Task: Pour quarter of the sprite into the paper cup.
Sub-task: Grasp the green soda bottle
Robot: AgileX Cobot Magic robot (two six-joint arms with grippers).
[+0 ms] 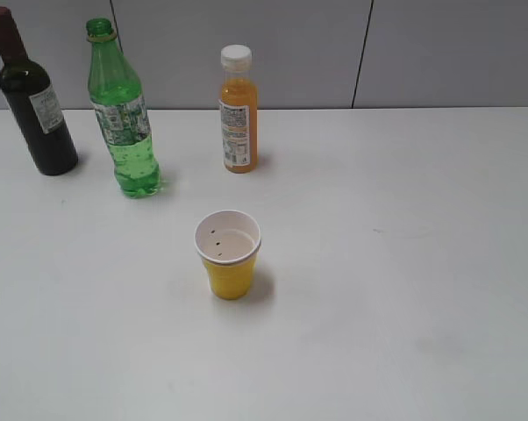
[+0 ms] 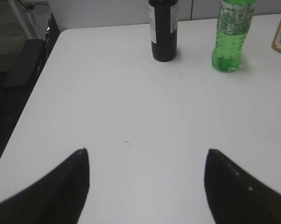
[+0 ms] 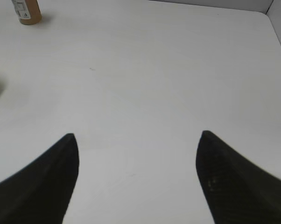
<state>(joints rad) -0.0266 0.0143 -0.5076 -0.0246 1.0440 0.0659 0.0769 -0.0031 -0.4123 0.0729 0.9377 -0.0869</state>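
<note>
The small yellow paper cup (image 1: 228, 256) with its white rim and white inside stood nearest the exterior camera, upright on the plain white counter (image 1: 404, 289), a few dark specks showing on its inner wall. It served as the landmark for the rest. Behind the cup and to its left, well apart from it, stood the tall transparent green plastic sprite bottle (image 1: 122, 114), upright, with a pale label band around its middle and a green neck ring; no cap could be seen on it, and green liquid filled the lower body. Further left of the cup, beyond the sprite, stood a dark glass wine bottle (image 1: 36, 96) with a white label, near the sprite but not touching it. Straight behind the cup, a little to its right, stood a smaller orange juice bottle (image 1: 238, 110) with a white cap, also upright and apart from the others.

In the left wrist view, the left gripper (image 2: 147, 182) hung over bare counter with its two dark fingers spread wide and nothing between them; the wine bottle and the sprite stood far ahead of it. In the right wrist view, the right gripper (image 3: 136, 175) was likewise spread wide and empty over bare counter, with only the base of the orange juice bottle showing at the far left corner.
</note>
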